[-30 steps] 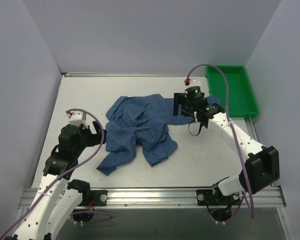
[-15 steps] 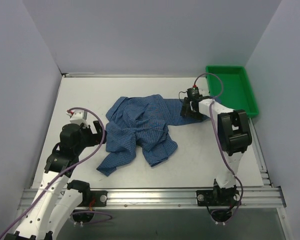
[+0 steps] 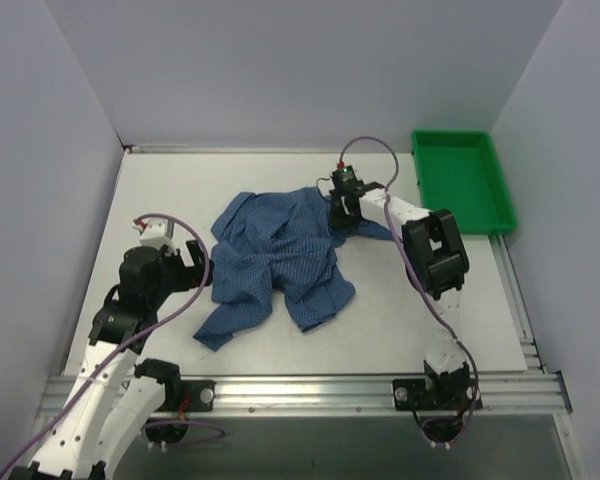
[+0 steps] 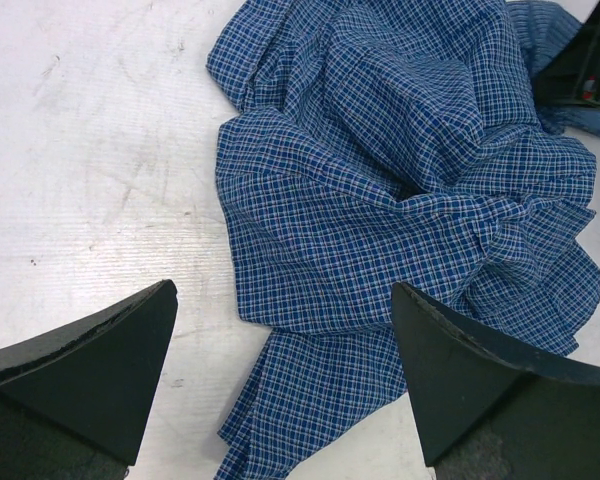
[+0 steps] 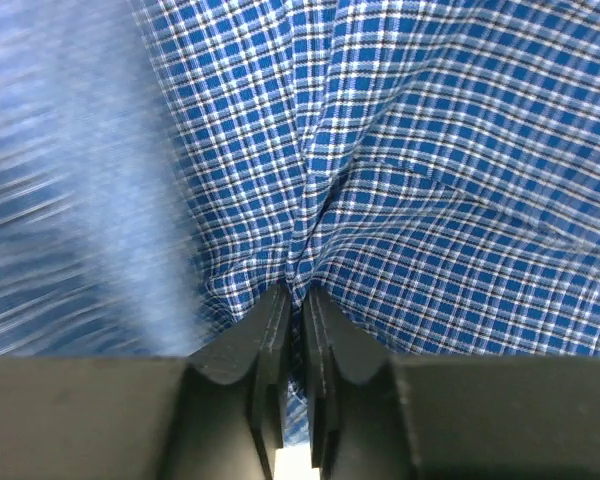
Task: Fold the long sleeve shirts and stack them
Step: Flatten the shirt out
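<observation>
A blue fine-checked long sleeve shirt [image 3: 275,260] lies crumpled in the middle of the white table. My right gripper [image 3: 337,213] sits low at the shirt's far right edge. In the right wrist view the right gripper [image 5: 297,295] is shut, and a pinched fold of the shirt [image 5: 430,150] runs between its jaws. My left gripper [image 3: 202,268] hovers just off the shirt's left side. The left wrist view shows the left gripper [image 4: 283,295] wide open above the shirt [image 4: 400,180], holding nothing.
A green tray [image 3: 465,180] stands at the back right of the table. Grey walls close in the left, back and right sides. A metal rail [image 3: 300,385] runs along the near edge.
My right arm swung left from near the green tray to the shirt's right edge, and its jaws closed on the cloth. The left arm hardly moved.
</observation>
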Robot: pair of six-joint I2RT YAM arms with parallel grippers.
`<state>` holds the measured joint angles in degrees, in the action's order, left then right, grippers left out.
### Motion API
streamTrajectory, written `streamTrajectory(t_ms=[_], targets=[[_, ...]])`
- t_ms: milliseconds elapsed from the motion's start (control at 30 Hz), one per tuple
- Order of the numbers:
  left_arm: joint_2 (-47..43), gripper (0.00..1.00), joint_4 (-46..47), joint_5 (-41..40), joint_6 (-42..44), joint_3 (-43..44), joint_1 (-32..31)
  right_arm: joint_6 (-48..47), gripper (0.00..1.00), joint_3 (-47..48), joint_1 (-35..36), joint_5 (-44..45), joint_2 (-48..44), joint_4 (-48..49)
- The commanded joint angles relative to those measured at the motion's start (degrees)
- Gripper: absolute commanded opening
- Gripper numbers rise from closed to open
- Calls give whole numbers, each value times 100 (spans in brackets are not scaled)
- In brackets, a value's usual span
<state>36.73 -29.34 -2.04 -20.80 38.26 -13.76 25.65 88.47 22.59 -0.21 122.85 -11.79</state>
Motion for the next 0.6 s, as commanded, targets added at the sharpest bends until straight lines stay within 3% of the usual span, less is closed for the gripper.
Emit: streamTrajectory(t_ms=[0,200,367,500,567], targets=[[-52,97,254,64,-21,67,40,-183,10,355,553,-664,283,-464],[-52,97,245,64,-38,50,40,-831,12,882,967,-1034,468,-841],[-8,97,236,46,-126,32,40,-1325,23,1409,389,-244,661,-1255],[246,97,245,-7,-275,76,75,-1010,48,2156,-386,3,645,-1589],[571,97,280,63,-433,146,145,-816,62,2088,-553,-23,233,-1589]])
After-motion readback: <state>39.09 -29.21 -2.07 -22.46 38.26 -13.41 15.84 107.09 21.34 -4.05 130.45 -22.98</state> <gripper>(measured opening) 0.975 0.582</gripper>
